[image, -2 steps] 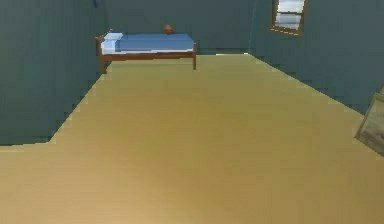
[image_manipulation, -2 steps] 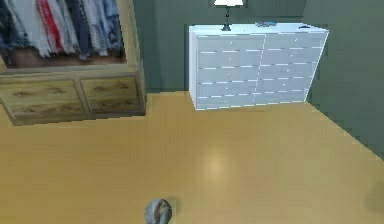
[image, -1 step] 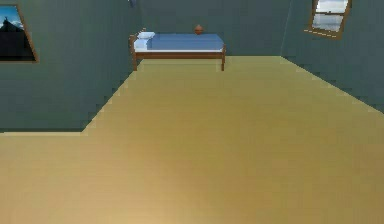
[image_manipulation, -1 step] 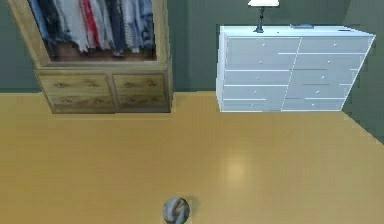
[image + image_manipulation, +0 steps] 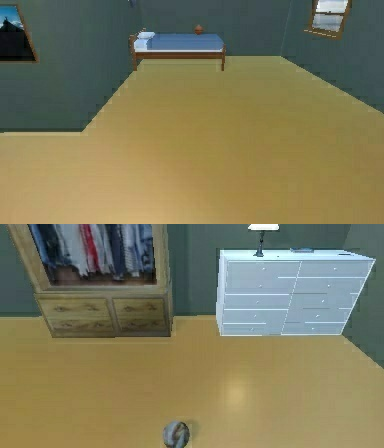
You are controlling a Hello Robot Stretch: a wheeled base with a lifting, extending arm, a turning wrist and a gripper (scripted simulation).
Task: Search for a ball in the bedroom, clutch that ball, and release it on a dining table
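Note:
A small round ball [image 5: 176, 433] with grey, white and brownish patches lies on the tan floor near the bottom of the arm side view, a little left of the middle. In the forward view a small orange-brown round thing [image 5: 199, 30] sits on the far end of a bed [image 5: 180, 45] with a blue cover and a white pillow, against the back wall.
A wooden wardrobe [image 5: 100, 274] with hanging clothes and four drawers stands at the arm side view's left. A white dresser [image 5: 293, 292] with a lamp [image 5: 262, 236] stands at its right. The forward view has a wide tan floor, a wall picture [image 5: 15, 40] and a window [image 5: 329, 17].

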